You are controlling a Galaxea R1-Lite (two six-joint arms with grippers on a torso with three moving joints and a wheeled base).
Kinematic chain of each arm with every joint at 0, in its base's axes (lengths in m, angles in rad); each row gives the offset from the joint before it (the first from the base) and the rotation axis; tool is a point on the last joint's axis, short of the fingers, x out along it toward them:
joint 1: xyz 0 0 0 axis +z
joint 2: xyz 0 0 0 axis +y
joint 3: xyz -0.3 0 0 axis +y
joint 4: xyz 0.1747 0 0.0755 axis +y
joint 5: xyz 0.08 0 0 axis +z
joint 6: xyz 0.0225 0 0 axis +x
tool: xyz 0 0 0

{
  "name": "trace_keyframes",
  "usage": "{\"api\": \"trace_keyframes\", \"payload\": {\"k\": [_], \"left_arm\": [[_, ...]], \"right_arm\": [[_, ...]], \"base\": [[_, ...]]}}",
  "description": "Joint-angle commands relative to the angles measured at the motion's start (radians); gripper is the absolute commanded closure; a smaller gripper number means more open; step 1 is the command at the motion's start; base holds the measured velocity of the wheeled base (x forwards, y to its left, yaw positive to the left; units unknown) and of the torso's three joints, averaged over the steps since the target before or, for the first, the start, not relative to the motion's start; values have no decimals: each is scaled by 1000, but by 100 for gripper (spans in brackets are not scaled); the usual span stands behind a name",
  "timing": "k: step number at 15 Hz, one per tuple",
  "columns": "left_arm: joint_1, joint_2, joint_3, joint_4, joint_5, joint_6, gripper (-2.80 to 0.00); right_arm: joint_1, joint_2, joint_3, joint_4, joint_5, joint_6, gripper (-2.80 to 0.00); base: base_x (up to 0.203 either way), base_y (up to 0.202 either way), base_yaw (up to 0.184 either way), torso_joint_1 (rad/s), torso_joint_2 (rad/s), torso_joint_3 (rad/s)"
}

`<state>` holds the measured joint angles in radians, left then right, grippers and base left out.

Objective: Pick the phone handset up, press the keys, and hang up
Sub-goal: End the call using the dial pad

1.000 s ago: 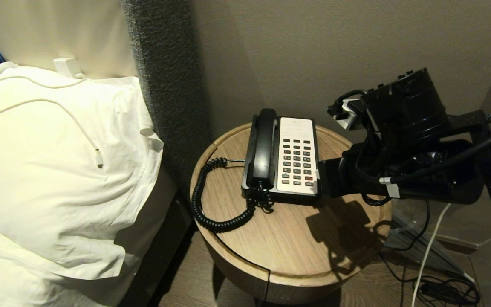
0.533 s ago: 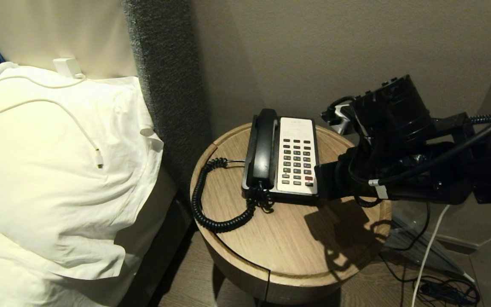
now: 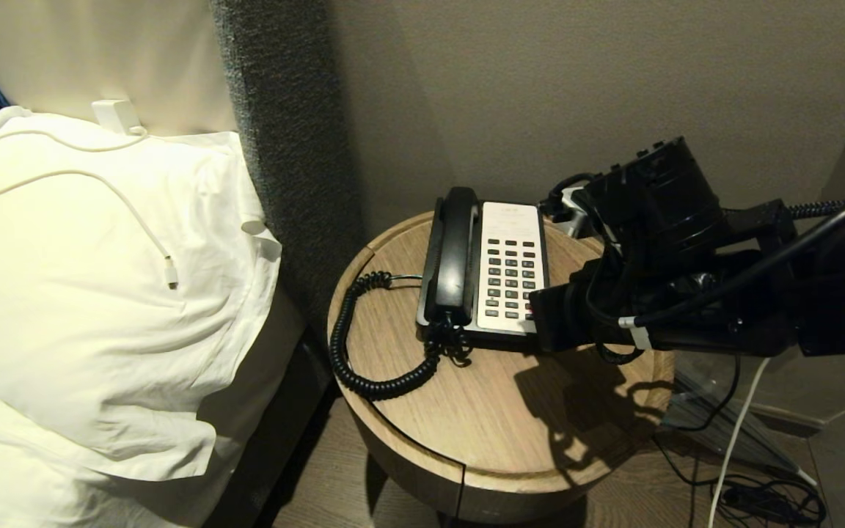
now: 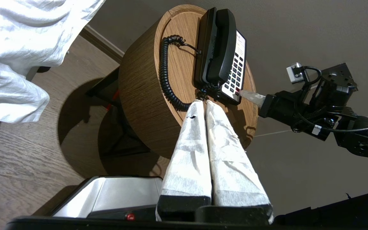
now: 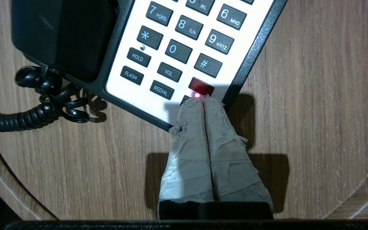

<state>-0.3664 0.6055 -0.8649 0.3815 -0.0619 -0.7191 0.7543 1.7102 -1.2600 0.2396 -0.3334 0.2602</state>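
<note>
Dim warm light, hard shadows, sharp focus.

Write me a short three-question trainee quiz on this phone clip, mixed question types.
1. True or false: the handset lies on its cradle on the phone base.
2. Which gripper has its tips at the keypad?
A. the left gripper
B. the right gripper
C. both
3. Fill in: the right gripper's closed tips sit at the keypad's near corner, beside the small ___ key.

Key:
1. True. The handset rests on the base, its coiled cord lying on the round wooden table.
2. B. The left gripper is shut and held off the table.
3. Red.
</note>
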Motion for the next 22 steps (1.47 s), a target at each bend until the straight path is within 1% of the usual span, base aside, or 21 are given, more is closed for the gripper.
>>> {"api": "trace_keyframes", "payload": {"k": [1,13,16,18,20,22], "left_arm": [[0,3,1,2,-1,-5,0],[0,-17,21,8,-1,-3,0],[0,-27,58,3,-1,-5,0],[1,-43,75,6,10,-5,0],[0,-92,134,9,11,10,0],[11,-132,171,30,18,38,0]], "right_arm": [[2,9,1,0,-4,2,0],[0,22,0,-21,-6,7,0],[0,-52,-3,-12,-6,3,0],[0,-105,-1,-7,-16,4,0],[0,-167,0,-2,-45,4,0],[0,-260,4,30,-51,5,0]], "base": [[0,0,0,0,0,0],[0,0,0,0,0,0],[0,0,0,0,0,0],[0,0,0,0,0,0],[0,0,0,0,0,0],[0,0,0,0,0,0]]}}
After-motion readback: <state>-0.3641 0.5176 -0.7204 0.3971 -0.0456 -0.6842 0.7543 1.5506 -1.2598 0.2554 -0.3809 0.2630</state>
